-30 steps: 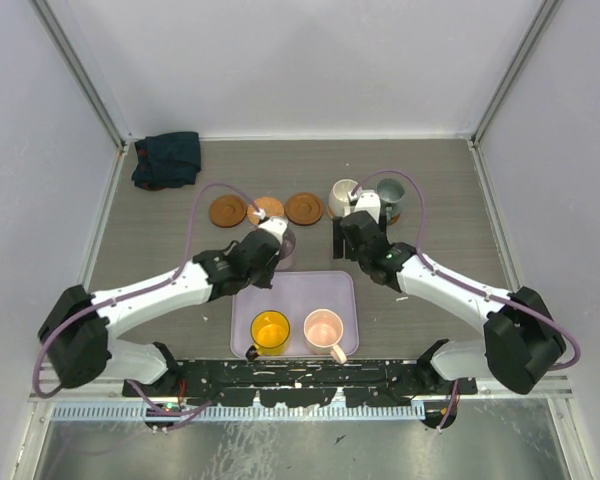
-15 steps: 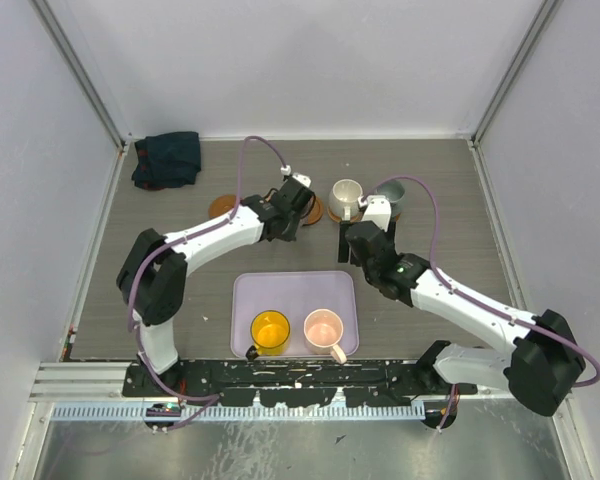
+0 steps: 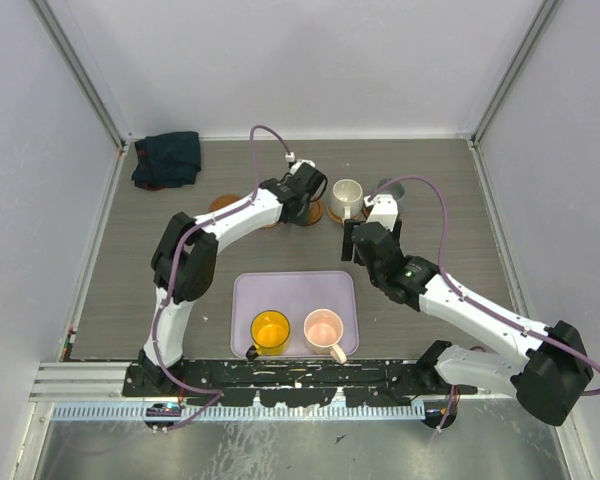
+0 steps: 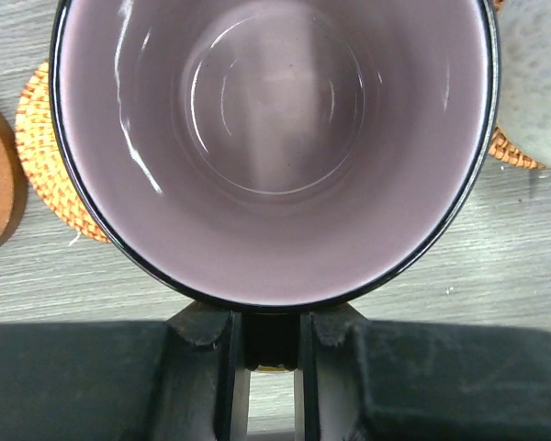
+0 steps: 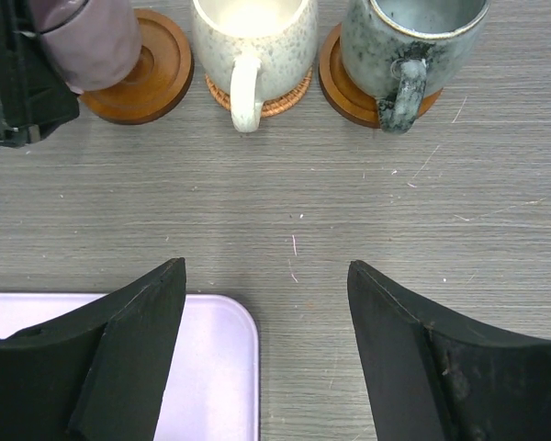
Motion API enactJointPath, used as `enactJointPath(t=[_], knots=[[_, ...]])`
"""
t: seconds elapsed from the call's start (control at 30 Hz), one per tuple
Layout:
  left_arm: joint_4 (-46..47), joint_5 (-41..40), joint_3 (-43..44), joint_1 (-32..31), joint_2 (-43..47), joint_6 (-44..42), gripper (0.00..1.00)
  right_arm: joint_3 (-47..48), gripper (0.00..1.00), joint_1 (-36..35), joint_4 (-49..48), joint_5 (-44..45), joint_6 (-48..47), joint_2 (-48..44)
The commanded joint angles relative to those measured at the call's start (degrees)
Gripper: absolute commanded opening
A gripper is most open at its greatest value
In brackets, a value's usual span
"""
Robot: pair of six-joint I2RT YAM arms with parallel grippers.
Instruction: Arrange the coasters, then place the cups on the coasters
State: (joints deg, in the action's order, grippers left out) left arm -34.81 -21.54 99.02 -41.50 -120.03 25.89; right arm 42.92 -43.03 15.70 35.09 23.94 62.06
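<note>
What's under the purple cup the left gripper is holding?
A dark brown coaster shows partly beneath the purple cup in the right wrist view. The cup hides its left side, so whether cup and coaster touch cannot be seen.

The purple cup looks glossy and smooth, the woven coaster rough, the cream cup speckled — the counter matt wood-grain.
</note>
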Motion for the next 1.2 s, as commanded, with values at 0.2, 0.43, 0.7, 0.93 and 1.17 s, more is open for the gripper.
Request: enactJointPath(t=[0.2,0.43,0.7,0.93,1.17], knots=[[3.0,-1.4,5.7,0.3,-1.9,3.5,0.00,1.7,0.75,-0.3,-1.2,0.4,-0.9,-0.1],[5.5,-0.2,5.0,0.3,-2.1,4.2,0.00,1.5,0.75,-0.3,-1.4,-0.1,-1.3,0.2],[6.2,0.3,6.3,0.3,-4.0,4.7,0.00,1.2,0.76,-0.3,-1.5,-0.7,-1.4,0.1],[6.5,0.5,7.4,0.3,-5.5,5.4,0.00,1.1,0.76,-0.3,-1.3,-0.8,-1.4,-0.2],[6.1,0.1,6.3,0.4,-5.0,6.1,0.02,1.0,0.75,-0.3,-1.2,-0.8,-1.2,-0.4]])
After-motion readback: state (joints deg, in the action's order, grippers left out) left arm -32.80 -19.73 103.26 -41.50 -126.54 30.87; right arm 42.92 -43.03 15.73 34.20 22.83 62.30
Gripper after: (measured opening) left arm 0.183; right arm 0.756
